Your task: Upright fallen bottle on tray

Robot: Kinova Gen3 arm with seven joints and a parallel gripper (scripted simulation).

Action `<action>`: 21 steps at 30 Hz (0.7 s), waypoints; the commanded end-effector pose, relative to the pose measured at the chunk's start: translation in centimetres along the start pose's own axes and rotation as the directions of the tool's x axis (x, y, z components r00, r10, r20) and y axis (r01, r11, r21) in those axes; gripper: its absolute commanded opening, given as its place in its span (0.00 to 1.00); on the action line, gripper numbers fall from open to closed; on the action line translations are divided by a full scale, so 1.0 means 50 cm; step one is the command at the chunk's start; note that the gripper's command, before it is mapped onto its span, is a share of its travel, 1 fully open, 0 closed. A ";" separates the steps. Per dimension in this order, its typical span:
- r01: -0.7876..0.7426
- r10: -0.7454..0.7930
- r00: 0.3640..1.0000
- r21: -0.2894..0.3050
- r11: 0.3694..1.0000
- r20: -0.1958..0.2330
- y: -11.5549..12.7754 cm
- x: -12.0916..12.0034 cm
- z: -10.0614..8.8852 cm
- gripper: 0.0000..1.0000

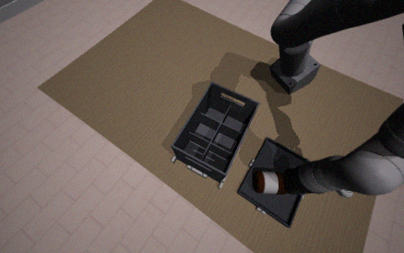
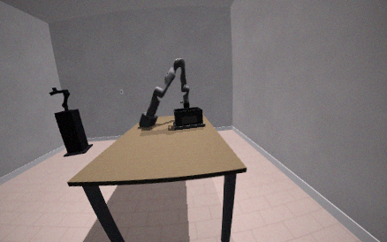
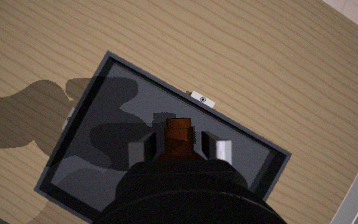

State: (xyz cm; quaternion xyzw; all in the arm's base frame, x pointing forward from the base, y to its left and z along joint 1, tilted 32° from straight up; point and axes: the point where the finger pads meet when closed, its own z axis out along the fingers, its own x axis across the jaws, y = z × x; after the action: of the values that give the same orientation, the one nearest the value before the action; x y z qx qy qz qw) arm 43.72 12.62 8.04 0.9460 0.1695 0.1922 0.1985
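Note:
The brown bottle (image 1: pixel 266 182) with a white label is over the dark tray (image 1: pixel 273 205), at its left part. In the top view its round end faces left, toward the crate, and the rest is hidden by my wrist. In the wrist view the bottle's neck (image 3: pixel 178 132) shows between my two fingers, above the tray (image 3: pixel 125 125). My gripper (image 3: pixel 178 141) is closed on the bottle, with the fingers on both sides of the neck. I cannot tell whether the bottle stands or lies.
The dark crate (image 1: pixel 215 131) with inner dividers sits on the table just left of the tray, level. The arm's base (image 1: pixel 295 74) stands behind them. In the exterior view the crate (image 2: pixel 187 117) is at the table's far end; a black pedestal (image 2: pixel 72 132) stands on the floor.

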 end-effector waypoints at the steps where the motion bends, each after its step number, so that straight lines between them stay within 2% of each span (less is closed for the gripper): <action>1: 0.000 0.000 1.000 0.001 1.000 -0.001 -0.001 0.001 -0.001 1.00; 20: 0.000 0.000 1.000 0.001 1.000 -0.001 -0.001 0.001 -0.001 1.00; 21: 0.000 0.000 1.000 0.001 1.000 -0.001 -0.001 0.001 -0.001 0.00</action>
State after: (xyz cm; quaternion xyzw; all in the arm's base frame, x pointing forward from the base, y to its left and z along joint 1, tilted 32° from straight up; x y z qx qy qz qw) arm 43.72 12.62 8.04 0.9460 0.1695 0.1922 0.1985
